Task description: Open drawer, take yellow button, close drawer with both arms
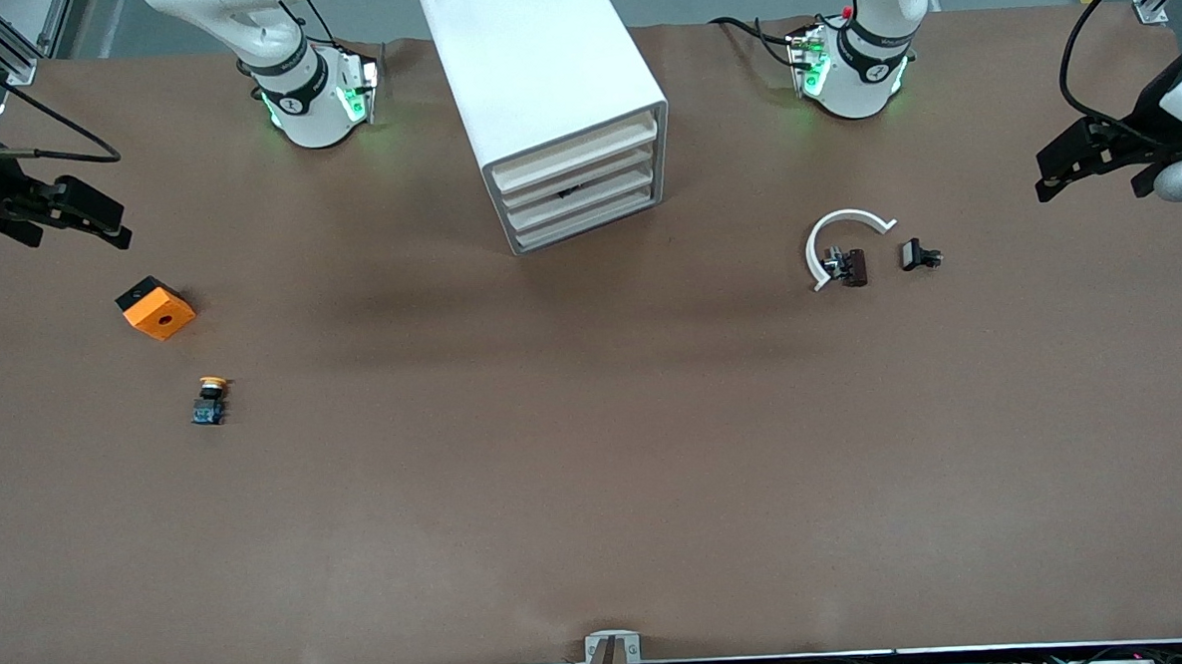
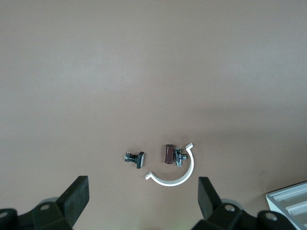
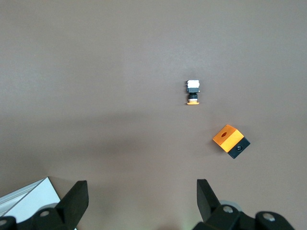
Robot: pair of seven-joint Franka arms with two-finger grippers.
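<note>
The button (image 1: 211, 399), with a yellow-orange cap, black middle and blue base, lies on the brown table toward the right arm's end, nearer the front camera than the orange block. It also shows in the right wrist view (image 3: 193, 92). The white drawer cabinet (image 1: 551, 104) stands between the arm bases with all its drawers pushed in. My right gripper (image 1: 107, 221) hangs open and empty over the table edge at its own end (image 3: 141, 201). My left gripper (image 1: 1048, 177) hangs open and empty at the left arm's end (image 2: 144, 201).
An orange block with a hole (image 1: 156, 308) (image 3: 230, 141) lies by the button. A white C-shaped ring (image 1: 839, 241), a brown metal clip (image 1: 848, 266) and a black clip (image 1: 919, 255) lie toward the left arm's end.
</note>
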